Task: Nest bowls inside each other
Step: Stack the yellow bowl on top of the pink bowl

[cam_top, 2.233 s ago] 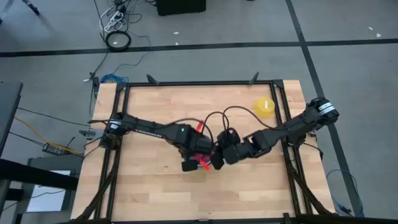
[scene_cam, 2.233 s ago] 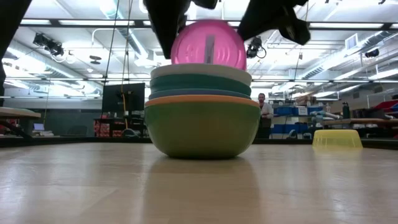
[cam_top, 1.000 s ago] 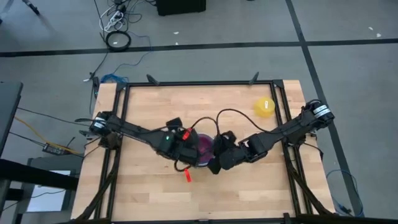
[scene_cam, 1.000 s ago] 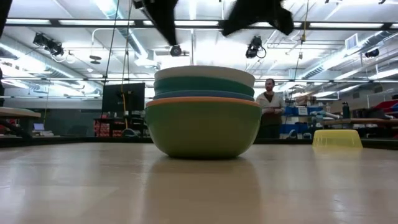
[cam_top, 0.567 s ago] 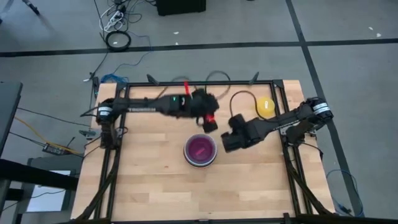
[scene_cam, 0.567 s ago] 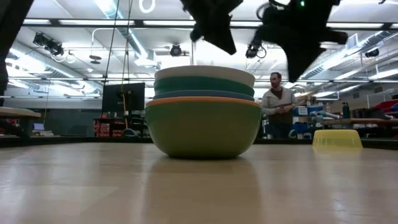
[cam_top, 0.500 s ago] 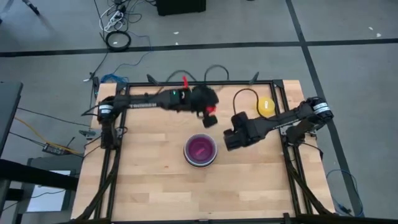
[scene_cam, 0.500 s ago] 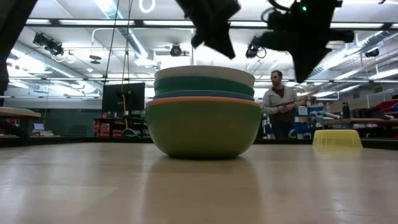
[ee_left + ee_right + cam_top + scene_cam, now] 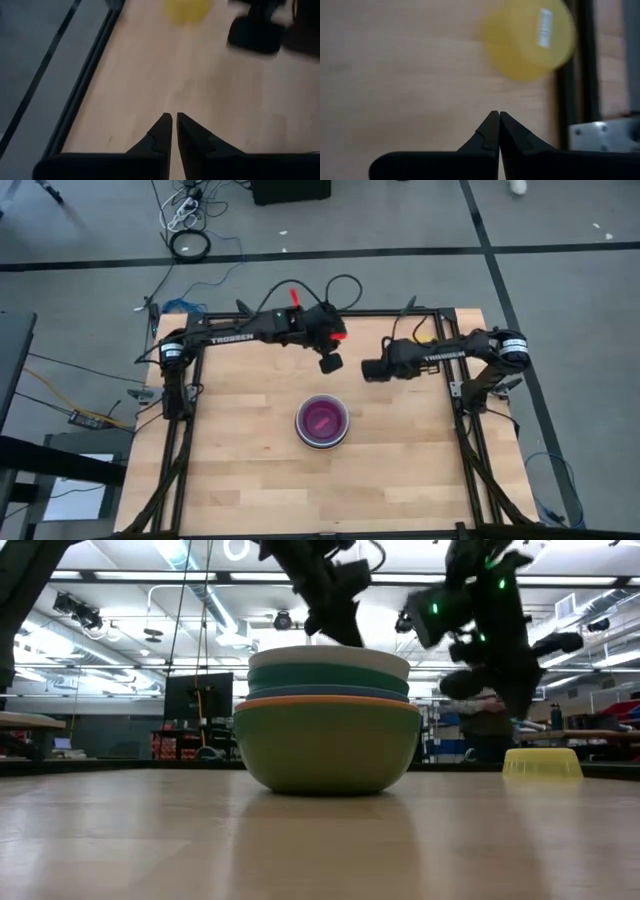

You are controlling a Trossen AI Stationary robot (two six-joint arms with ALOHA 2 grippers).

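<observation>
Left gripper (image 9: 173, 120) — fingers nearly together, holding nothing — hovers at the stack's (image 9: 322, 422) twelve o'clock; right gripper (image 9: 495, 117), pressed together and empty, at two o'clock.

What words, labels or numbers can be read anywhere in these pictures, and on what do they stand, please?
"TROSSEN": white letters on the left arm in the high view.
White lettering on the right arm: too small to read.
White sticker on the upside-down yellow bowl: blurred, unreadable.
Nested stack of bowls: no text visible.
</observation>
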